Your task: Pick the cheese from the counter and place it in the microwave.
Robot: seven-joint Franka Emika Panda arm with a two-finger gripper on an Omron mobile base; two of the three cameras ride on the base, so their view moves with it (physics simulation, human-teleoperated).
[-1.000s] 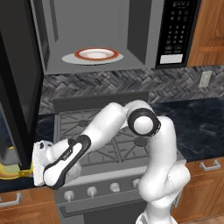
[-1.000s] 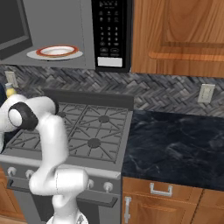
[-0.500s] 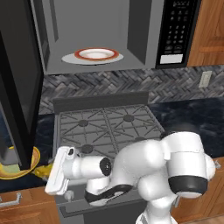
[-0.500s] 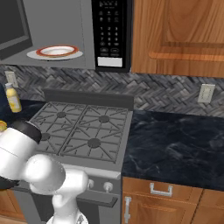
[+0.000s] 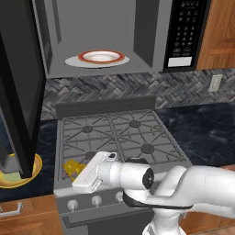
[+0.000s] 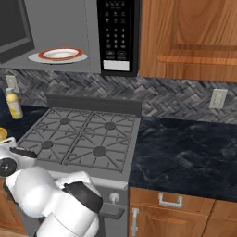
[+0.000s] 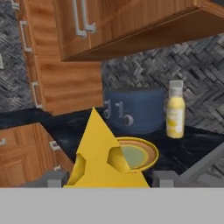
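Cheese (image 7: pixel 103 157) sits clamped in my claw (image 7: pixel 105 180), low over the stove's (image 5: pixel 119 133) front-left corner beside the counter (image 5: pixel 46 156). From the left base view I only glimpse yellow behind the hand; the fingertips are cut off in the hand view. Half a second ago the hand was further left, nearer the dish (image 5: pixel 18 176). The wedge's tip points up in the hand view, long axis along the fingers.
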